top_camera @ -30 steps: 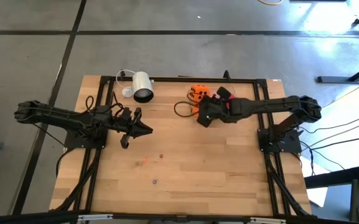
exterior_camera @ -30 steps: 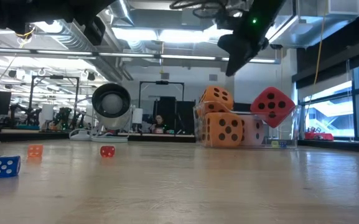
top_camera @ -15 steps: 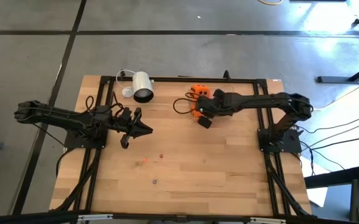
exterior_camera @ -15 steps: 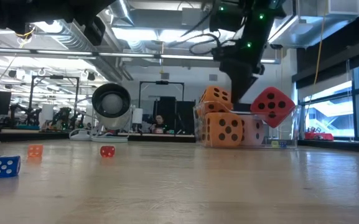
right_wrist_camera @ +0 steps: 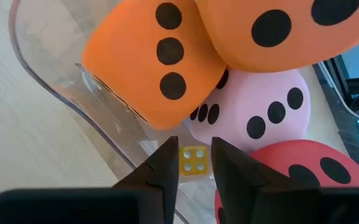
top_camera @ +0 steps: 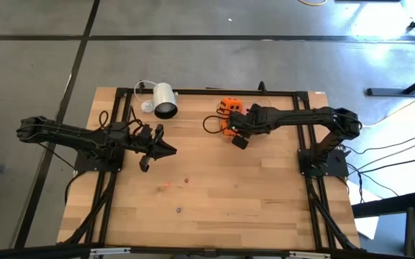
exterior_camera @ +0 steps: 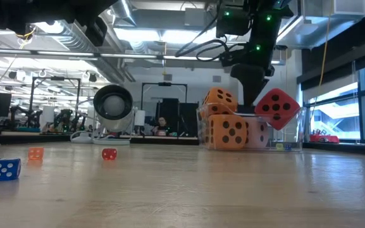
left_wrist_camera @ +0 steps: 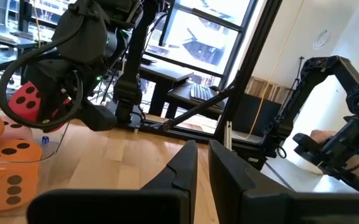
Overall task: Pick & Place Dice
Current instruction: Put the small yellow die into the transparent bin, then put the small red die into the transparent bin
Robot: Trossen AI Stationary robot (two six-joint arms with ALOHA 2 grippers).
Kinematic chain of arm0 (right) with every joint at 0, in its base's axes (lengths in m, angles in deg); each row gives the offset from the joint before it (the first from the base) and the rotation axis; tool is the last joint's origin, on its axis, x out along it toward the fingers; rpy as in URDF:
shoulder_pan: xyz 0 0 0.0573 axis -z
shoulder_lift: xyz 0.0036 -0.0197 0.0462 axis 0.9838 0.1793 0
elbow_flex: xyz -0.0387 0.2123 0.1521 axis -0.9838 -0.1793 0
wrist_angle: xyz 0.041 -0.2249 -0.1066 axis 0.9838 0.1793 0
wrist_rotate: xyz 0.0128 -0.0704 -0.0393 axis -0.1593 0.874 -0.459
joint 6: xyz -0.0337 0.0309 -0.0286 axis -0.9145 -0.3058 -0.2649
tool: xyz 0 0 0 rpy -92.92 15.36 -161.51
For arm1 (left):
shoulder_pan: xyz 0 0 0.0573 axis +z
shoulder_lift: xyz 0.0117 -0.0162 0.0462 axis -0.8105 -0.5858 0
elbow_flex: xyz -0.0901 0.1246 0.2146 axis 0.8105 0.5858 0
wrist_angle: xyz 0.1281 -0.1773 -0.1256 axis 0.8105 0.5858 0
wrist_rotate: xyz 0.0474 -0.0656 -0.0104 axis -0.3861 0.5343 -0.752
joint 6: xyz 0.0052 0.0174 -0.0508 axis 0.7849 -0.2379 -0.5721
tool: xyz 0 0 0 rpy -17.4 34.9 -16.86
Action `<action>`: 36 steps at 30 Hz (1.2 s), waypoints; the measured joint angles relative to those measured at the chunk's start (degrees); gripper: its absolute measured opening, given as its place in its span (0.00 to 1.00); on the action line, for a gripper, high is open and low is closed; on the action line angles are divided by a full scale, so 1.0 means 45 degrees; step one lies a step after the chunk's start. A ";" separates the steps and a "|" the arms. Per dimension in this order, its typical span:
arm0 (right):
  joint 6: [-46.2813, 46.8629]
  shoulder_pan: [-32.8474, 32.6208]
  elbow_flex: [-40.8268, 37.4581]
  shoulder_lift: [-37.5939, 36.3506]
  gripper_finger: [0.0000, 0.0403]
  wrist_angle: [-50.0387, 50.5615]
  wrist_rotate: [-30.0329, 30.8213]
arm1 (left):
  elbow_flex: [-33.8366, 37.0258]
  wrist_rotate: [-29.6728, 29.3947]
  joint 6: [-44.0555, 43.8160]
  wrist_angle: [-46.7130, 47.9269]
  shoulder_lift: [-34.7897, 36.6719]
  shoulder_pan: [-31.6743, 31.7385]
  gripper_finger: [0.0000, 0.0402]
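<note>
Wooden table [top_camera: 214,208] fills the scene, with an open workshop behind it. The left arm waits well away from the bin, over the table's other half; the left gripper [top_camera: 170,150] points toward the bin, its fingers [left_wrist_camera: 185,163] pressed almost together on nothing. The right arm reaches to the bin, and the right gripper [exterior_camera: 253,95] hangs just above it, beside the red die, fingers [right_wrist_camera: 167,158] slightly spread and holding nothing. A white camera [top_camera: 164,100] lies on its side some way from the bin, along the same table edge. The clear bin [right_wrist_camera: 48,74] holds all four big dice: one orange die [exterior_camera: 226,132] at the bottom, the other orange die [exterior_camera: 221,99] stacked on it, the pink die [exterior_camera: 256,134] low beside them, and the red die [exterior_camera: 276,107] tilted on top against the bin's far wall. Three little dice sit on the table well apart from the bin: blue [exterior_camera: 6,168], orange [exterior_camera: 36,153] and red [exterior_camera: 109,154]. A tiny yellow die [right_wrist_camera: 194,160] lies on the bin floor under the big ones.
</note>
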 joint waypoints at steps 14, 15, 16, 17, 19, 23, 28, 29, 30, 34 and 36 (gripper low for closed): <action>0.0136 0.0002 0.0000 0.0000 0.38 -0.0150 0.0010 | 0.0000 0.0000 -0.0108 0.0000 0.0005 -0.0002 0.08; 0.0273 -0.0005 0.0000 0.0000 0.39 -0.0226 0.0008 | 0.0000 -0.0003 -0.0119 0.0000 0.0005 -0.0002 0.08; 0.0357 -0.0028 0.0000 0.0000 0.39 -0.0324 0.0010 | 0.0000 0.0000 -0.0130 -0.0002 0.0005 -0.0005 0.08; 0.0410 -0.0078 0.0000 0.0000 0.39 -0.0445 0.0015 | 0.0000 -0.0001 -0.0130 -0.0004 0.0004 -0.0003 0.08; 0.0417 -0.0268 0.0000 -0.0005 0.38 -0.0755 0.0104 | 0.0000 0.0000 -0.0130 0.0000 0.0005 0.0000 0.08; -0.0145 -0.0798 0.0000 -0.0019 0.36 -0.1750 0.0405 | 0.0000 -0.0001 -0.0125 0.0034 0.0003 -0.0002 0.08; -0.0634 -0.1542 0.0000 -0.0347 0.34 -0.3122 0.0500 | 0.0000 -0.0003 0.0017 0.0149 0.0001 -0.0003 0.08; -0.0660 -0.1714 0.0000 -0.0492 0.33 -0.3381 0.0502 | 0.0000 0.0000 0.0082 0.0191 0.0000 -0.0003 0.08; -0.0721 -0.1909 0.0000 -0.0654 0.33 -0.3645 0.0571 | 0.0000 -0.0005 0.0108 0.0218 0.0000 0.0000 0.08; -0.1442 -0.2759 0.0000 -0.1346 0.31 -0.4971 0.1166 | 0.0000 -0.0005 0.0114 0.0363 0.0000 -0.0004 0.08; -0.1942 -0.3191 0.0000 -0.1642 0.31 -0.5740 0.1354 | 0.0000 -0.0005 0.0117 0.0359 0.0000 0.0000 0.08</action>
